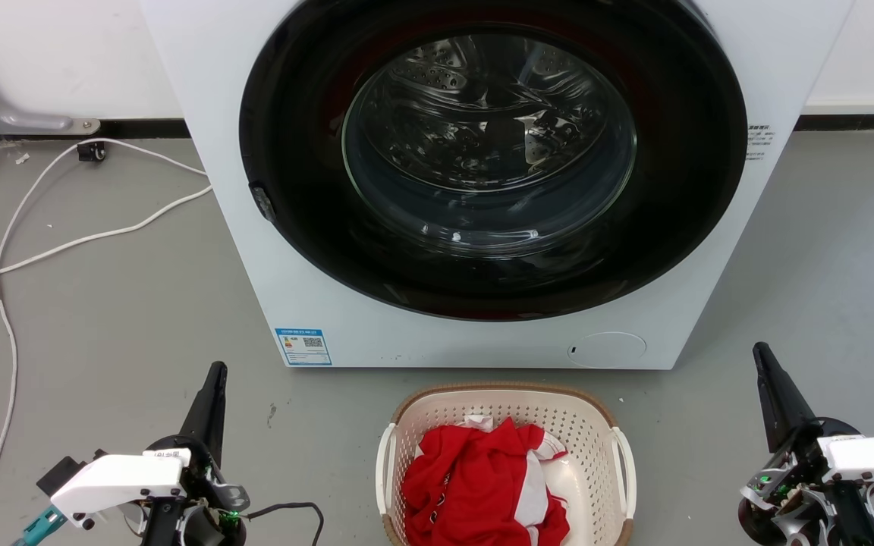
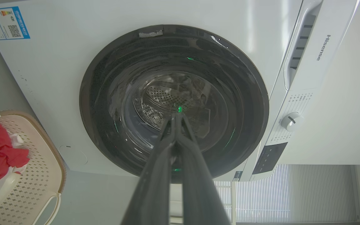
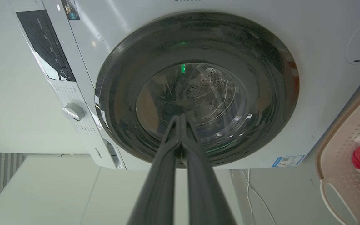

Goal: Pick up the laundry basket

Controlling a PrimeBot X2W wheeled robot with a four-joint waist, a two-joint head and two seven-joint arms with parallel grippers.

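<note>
**Asker:** Where is the laundry basket (image 1: 573,425) right now?

**Me:** On the grey floor (image 1: 141,303), straight ahead of me and just in front of the white Hisense washing machine (image 1: 482,341), whose round glass door (image 1: 490,152) looks shut. The basket stands upright between my two arms. A red garment (image 1: 475,478) and some white cloth are heaped inside it.

**Asker:** And your jaws?

**Me:** My left gripper (image 1: 217,371) has its two dark fingers pressed together with nothing between them, and my left wrist view shows the tips meeting. My right gripper (image 1: 762,353) is the same, pinched together and empty. Each sits well apart from the basket, out to its own side. Both point toward the washer rather than at the basket.

**Asker:** So which step are you on?

**Me:** The very first, I'd judge. Nothing is grasped and the basket rests on the floor, so the approach lies ahead.

**Asker:** What does the next move call for?

**Me:** I need to spread both pairs of fingers, then bring each arm inward and down to the white handle on its side. That means the left handle (image 1: 384,470) for my left and the right handle (image 1: 625,470) for my right. The handles are thin loops, so one finger probably has to thread through each gap. Then both should clamp and rise together, level, so the clothes don't tip out.
</note>
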